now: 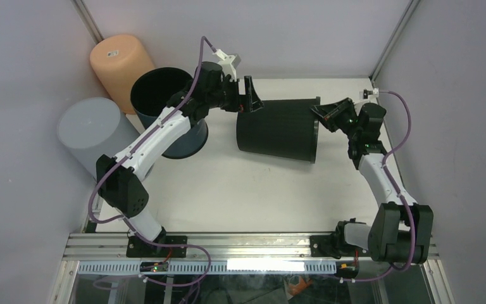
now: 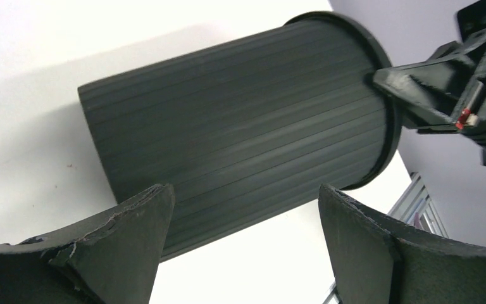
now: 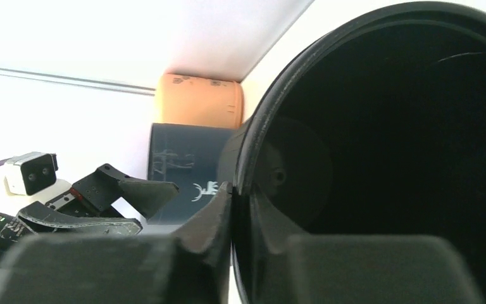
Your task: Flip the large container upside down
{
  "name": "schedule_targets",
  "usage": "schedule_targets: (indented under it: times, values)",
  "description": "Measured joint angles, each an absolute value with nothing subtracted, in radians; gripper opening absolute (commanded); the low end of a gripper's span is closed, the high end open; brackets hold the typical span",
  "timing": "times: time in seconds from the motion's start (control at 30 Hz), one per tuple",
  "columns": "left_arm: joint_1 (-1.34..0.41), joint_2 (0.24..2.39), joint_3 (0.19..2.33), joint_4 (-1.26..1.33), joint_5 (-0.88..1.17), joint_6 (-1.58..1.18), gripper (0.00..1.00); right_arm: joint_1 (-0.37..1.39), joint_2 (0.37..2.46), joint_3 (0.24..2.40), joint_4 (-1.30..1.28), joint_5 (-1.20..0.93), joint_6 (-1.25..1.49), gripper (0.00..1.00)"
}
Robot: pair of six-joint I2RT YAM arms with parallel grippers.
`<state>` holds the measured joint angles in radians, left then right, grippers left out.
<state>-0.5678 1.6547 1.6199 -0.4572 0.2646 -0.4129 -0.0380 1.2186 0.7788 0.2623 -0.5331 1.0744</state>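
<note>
The large black ribbed container (image 1: 278, 130) lies on its side in the middle of the table, its open mouth facing right. My right gripper (image 1: 321, 114) is shut on its rim, one finger outside and one inside the mouth, as the right wrist view (image 3: 240, 193) shows against the rim (image 3: 253, 126). My left gripper (image 1: 251, 96) is open and empty, just above the container's closed base end at the back left. In the left wrist view the open gripper (image 2: 245, 190) frames the ribbed wall (image 2: 240, 120), with the right gripper (image 2: 430, 88) at the rim.
Three other containers stand at the back left: an orange one (image 1: 120, 60) in the corner, a dark navy one (image 1: 171, 111) with its mouth up under my left arm, and a grey one (image 1: 92, 130). Walls close in the left, back and right.
</note>
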Motion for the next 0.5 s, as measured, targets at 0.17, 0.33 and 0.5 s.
schedule_targets:
  times: [0.17,0.33,0.5]
  values:
    - [-0.568,1.708,1.62,-0.492,0.253,-0.413,0.88,-0.058,1.218,0.831,0.083,-0.527,0.953,0.54]
    - [-0.568,1.728,1.62,-0.505,0.237,-0.412,0.88,-0.059,1.218,0.918,-0.11,-0.492,0.807,0.59]
    - [-0.568,1.736,1.62,-0.506,0.237,-0.412,0.87,-0.059,1.219,1.039,-0.304,-0.42,0.656,0.58]
